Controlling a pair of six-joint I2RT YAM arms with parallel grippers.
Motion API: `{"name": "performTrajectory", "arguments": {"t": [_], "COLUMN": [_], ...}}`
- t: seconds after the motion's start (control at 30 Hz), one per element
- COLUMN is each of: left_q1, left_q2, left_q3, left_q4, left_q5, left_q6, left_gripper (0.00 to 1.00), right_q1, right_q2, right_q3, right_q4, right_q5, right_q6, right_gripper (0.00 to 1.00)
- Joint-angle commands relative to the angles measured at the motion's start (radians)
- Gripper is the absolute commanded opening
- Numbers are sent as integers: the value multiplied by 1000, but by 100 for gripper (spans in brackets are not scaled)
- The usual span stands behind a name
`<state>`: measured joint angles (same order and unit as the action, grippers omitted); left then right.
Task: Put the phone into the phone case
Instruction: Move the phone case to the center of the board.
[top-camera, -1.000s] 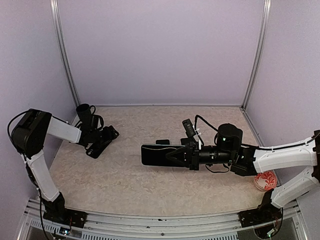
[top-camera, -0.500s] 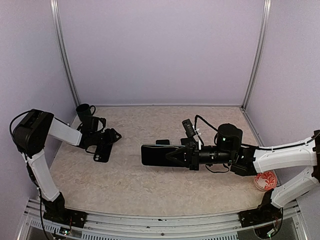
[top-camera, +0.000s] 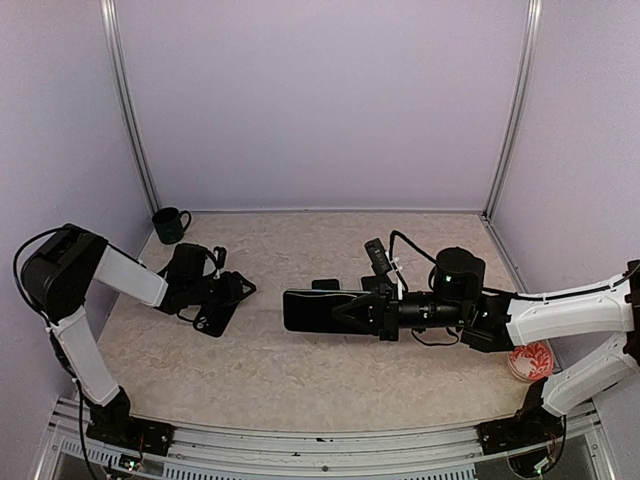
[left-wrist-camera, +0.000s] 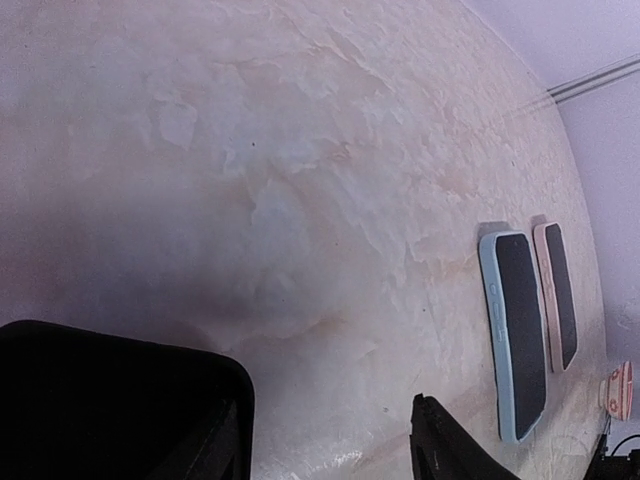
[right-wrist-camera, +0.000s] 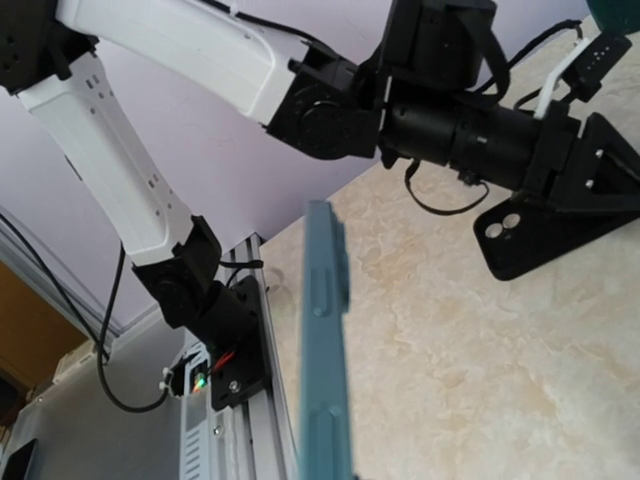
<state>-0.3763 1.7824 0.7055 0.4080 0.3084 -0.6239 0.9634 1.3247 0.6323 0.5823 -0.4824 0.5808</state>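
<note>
My right gripper (top-camera: 350, 312) is clenched on the teal phone. It holds the phone out on edge over the middle of the table (top-camera: 300, 385), dark face to the front and long side pointing left. From my right wrist I see only the phone's thin teal edge, with its moulded side buttons.

My left gripper (top-camera: 235, 292) sits low at the left of the table, pointing right toward the phone but well apart from it. The black phone (top-camera: 218, 318) case is at its tip, the table showing through its two round camera holes. My left wrist view shows a gap beside one finger (left-wrist-camera: 440, 445), and I cannot tell whether those jaws grip the case.

A pink-edged slab (left-wrist-camera: 556, 295) sits just beyond the phone. A green mug (top-camera: 170, 224) stands in the far left corner. A pink dish (top-camera: 530, 362) is near my right arm.
</note>
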Motion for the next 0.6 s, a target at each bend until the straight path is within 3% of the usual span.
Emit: {"name": "performTrajectory", "arguments": {"t": [0.0,0.57], "left_q1": [-56,-208], "left_q2": [-24,-168], "left_q3": [-57,-124], "left_q4": [-39,-86], "left_q5": [81,163], "left_q6": [-4,43], "left_gripper": [56,52], "right_q1": [-11,-29], "right_q2": [-27,-45], "right_q3": [-11,-19], "right_q4": [71,75], "right_q5": [-10,-21], "right_q6": [-2,-9], "right_gripper": [0,0]}}
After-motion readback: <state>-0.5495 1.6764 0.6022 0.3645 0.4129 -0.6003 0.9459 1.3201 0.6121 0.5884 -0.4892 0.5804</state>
